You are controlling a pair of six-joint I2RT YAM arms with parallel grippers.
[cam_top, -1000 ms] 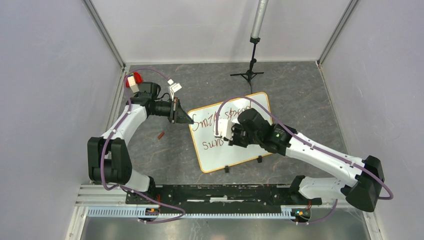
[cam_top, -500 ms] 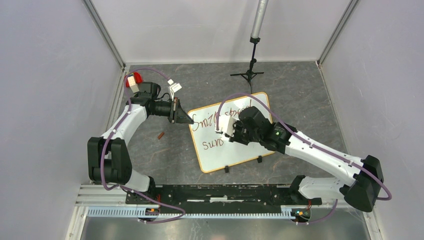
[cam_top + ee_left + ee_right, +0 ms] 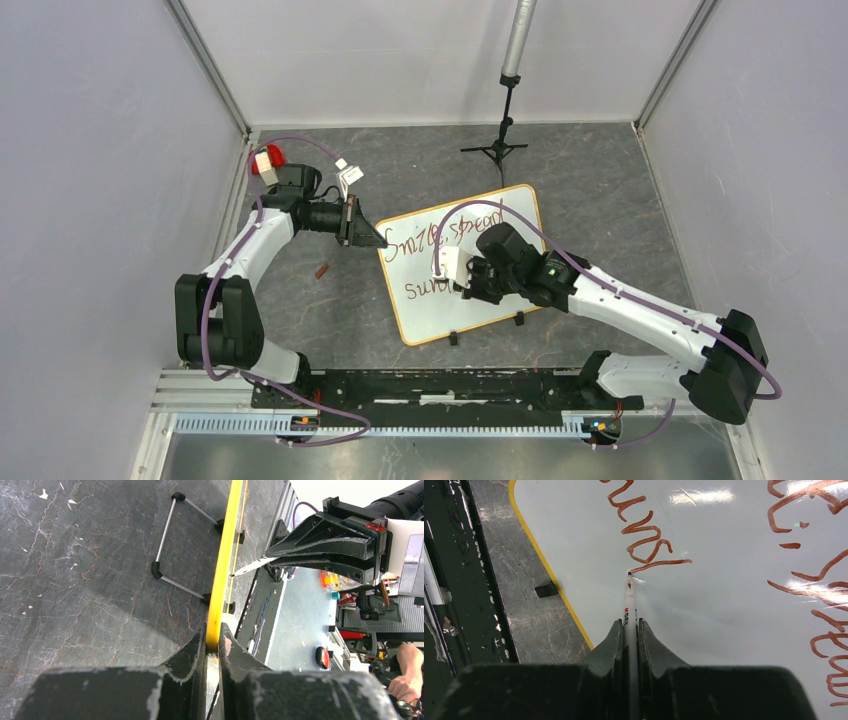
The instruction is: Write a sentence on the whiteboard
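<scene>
- The whole desk (image 3: 600,180) is viewed from high above, behind the arm bases.
- The left wrist view is taken close along the left tool (image 3: 212,636), edge-on to the whiteboard (image 3: 226,555).
- The right wrist view is aimed down the marker (image 3: 629,600) in the right tool (image 3: 629,625), close over the sentence (image 3: 661,562), also seen from above.

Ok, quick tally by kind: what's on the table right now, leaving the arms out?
whiteboard: 1
marker: 1
black clips on the board edge: 2
tripod stand: 1
small reddish piece: 1
red object: 1
pale block: 1
Total: 8
</scene>
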